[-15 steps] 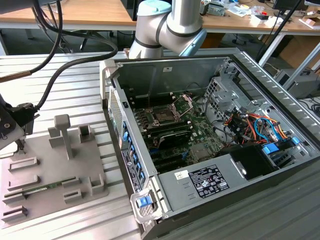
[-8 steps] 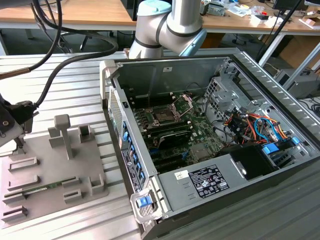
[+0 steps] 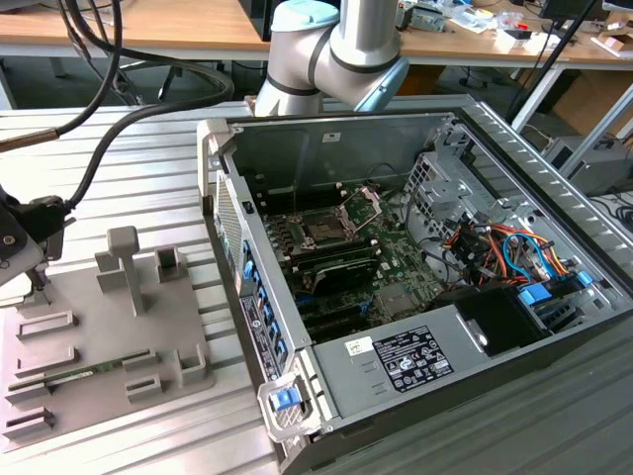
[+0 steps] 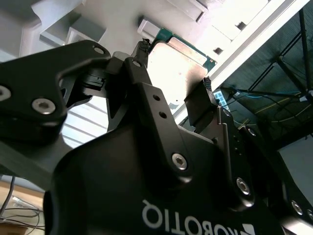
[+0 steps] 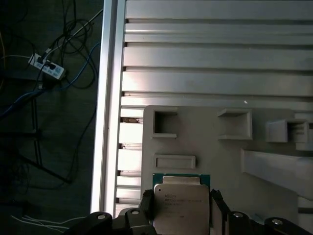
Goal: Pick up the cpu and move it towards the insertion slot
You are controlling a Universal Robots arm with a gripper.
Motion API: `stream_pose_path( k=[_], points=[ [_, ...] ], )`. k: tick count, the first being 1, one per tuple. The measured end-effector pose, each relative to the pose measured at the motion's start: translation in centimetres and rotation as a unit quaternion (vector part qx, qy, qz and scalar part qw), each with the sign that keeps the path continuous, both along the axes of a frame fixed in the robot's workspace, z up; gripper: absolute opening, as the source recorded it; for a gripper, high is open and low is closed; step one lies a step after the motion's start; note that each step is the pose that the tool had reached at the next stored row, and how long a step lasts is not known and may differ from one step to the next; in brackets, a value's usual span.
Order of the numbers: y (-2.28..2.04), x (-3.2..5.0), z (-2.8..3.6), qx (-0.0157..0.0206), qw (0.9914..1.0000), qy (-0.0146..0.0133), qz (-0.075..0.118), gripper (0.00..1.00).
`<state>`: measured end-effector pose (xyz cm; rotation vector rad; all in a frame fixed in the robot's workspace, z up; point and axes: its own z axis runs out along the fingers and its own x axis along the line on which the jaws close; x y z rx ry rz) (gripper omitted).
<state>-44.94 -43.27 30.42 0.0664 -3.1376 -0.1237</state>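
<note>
The cpu (image 5: 181, 208) is a flat square chip with a silvery top and a thin green rim, held above the edge of a grey fixture plate (image 5: 205, 132). My gripper (image 5: 181, 201) has one black finger against each of its opposite sides, shut on it. In the second wrist view the cpu (image 4: 178, 61) sits between the same two fingertips (image 4: 142, 49). In the exterior view my gripper (image 3: 35, 280) is at the far left over the fixture plate (image 3: 99, 327). The insertion slot (image 3: 324, 230) lies inside the open computer case, its metal frame hinged up.
The open computer case (image 3: 415, 356) fills the exterior view's right, with cables and a drive cage inside. Raised grey blocks and a post (image 3: 126, 262) stand on the fixture plate, and a green memory stick (image 3: 89, 374) lies in it. The arm's base (image 3: 336, 49) stands behind the case.
</note>
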Motion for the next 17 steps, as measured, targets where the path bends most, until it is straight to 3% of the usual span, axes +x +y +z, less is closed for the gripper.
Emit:
stream_pose_path(
  k=[17],
  points=[
    [0.00,0.00,0.67,0.0035,0.99999,0.0000,0.000,0.55]
  ],
)
